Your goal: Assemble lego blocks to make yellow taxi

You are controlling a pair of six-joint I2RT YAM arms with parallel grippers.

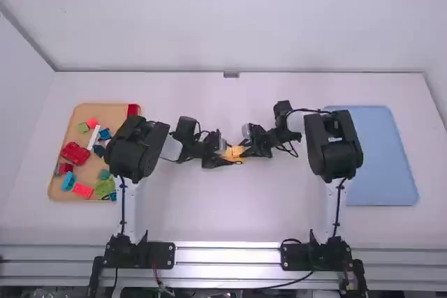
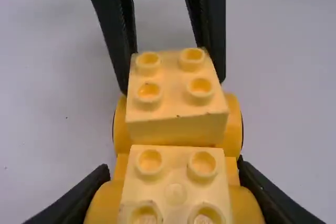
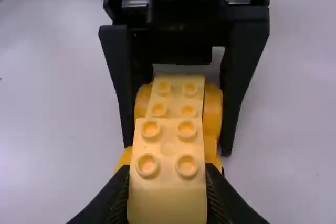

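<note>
Left tool (image 3: 177,148) is clamped on the yellow wheeled base (image 2: 231,129), which runs lengthwise toward the right tool (image 2: 172,85), itself pinching the nearer yellow block (image 2: 178,129). Can't quite tell if it's seated.

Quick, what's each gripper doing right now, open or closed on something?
Left gripper: closed on the sides of the orange-yellow base.
Right gripper: closed on a pale yellow studded block at one end of that base.

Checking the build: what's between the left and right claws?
In the high view, the yellow block build is between them, the left claw at one end and the right claw at the other.
</note>
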